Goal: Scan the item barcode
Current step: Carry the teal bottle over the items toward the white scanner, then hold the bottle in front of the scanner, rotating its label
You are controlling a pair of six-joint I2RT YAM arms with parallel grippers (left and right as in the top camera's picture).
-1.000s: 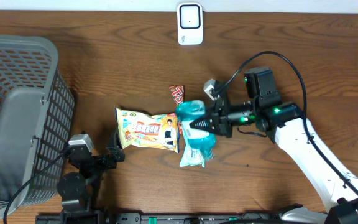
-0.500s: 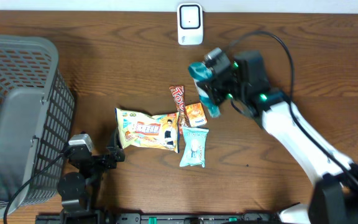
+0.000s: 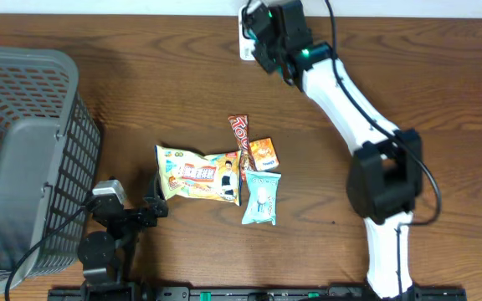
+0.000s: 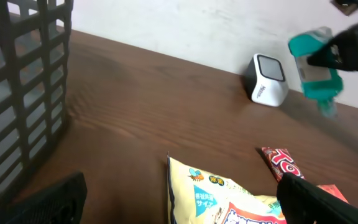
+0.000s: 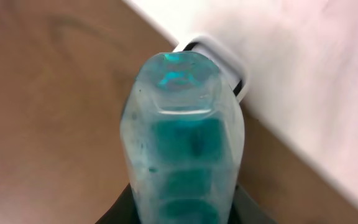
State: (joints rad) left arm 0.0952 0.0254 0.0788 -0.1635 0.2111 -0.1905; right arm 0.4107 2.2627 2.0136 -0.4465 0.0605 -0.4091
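My right gripper (image 3: 262,32) is shut on a teal and clear packet (image 5: 182,137), the item. It holds the packet up at the back edge of the table, right in front of the white barcode scanner (image 4: 267,79). In the left wrist view the packet (image 4: 316,62) hangs just right of the scanner and above it. From overhead the arm covers most of the scanner (image 3: 244,48). My left gripper (image 3: 159,196) rests open near the front left with nothing between its fingers (image 4: 48,199).
A grey mesh basket (image 3: 23,159) stands at the left. A yellow snack bag (image 3: 197,174), a red bar (image 3: 238,134), a small orange box (image 3: 264,154) and a light blue packet (image 3: 261,199) lie mid-table. The white wall runs along the back edge.
The right arm lifted the teal packet off the pile and carried it straight back to the scanner. The left arm has not moved.
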